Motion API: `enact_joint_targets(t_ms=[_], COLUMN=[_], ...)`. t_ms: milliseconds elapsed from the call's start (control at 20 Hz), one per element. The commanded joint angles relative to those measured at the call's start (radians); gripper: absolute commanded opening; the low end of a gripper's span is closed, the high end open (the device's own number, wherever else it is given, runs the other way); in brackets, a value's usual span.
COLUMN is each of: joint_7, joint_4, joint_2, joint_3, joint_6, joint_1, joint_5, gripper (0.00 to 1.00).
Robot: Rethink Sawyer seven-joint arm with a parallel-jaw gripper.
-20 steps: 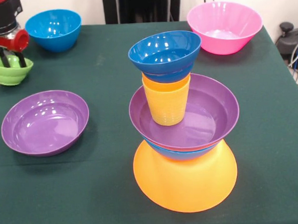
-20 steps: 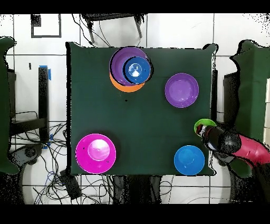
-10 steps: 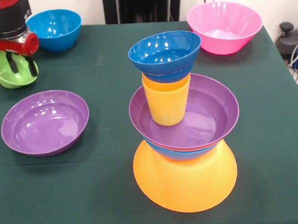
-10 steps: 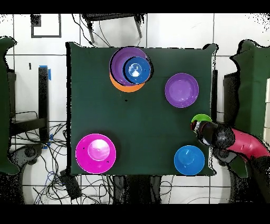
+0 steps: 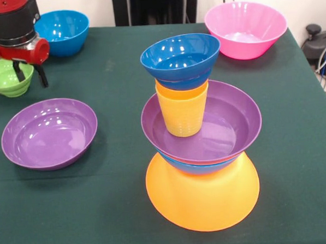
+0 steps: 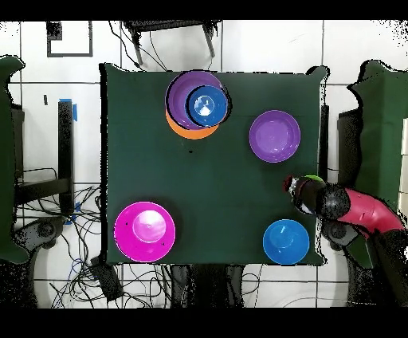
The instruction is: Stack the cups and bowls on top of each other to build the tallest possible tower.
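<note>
I see the gripper hanging over the green table near its left edge in the front view, just right of the small green bowl. Two dark fingers point down with a clear gap between them; nothing is held, jaws parted and empty. One finger overlaps the green bowl's rim in the picture, but I can't tell if it touches.

The tower stands in the near-centre of the table, slightly right. Bottom up: wide yellow-orange bowl upside down as base, a bright blue bowl showing only as a sliver of rim, a shallow purple bowl upright, the ribbed yellow cup standing in the purple bowl with an orange rim just above it, and a dark blue bowl on top, tilted a little.

Loose pieces: second purple bowl near the left edge, upright and empty. Second bright blue bowl at the far left corner. Large pink bowl at the far right corner. All are well apart from the tower.

Overhead, the red and black arm reaches in across the table's right edge, covering most of the green bowl.
</note>
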Motion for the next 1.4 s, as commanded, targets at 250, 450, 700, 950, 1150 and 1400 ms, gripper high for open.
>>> enact_joint_targets(t_ms=[250, 450, 700, 950, 1150, 1400], joint_7=[-0.162, -0.142, -0.134, -0.138, -0.137, -0.141], joint_4=[-0.021, -0.028, -0.038, -0.049, -0.098, -0.118], joint_2=[-0.053, -0.058, -0.045, -0.032, 0.016, 0.061], joint_3=[0.026, 0.011, 0.001, -0.001, -0.018, -0.013], joint_6=[0.142, 0.134, 0.105, 0.073, 0.089, 0.091], joint_1=[0.111, 0.124, 0.122, 0.116, 0.128, 0.131], joint_5=[-0.041, -0.049, -0.061, -0.077, -0.091, -0.084], gripper=[1.0, 1.0, 1.0, 0.0, 0.0, 0.0])
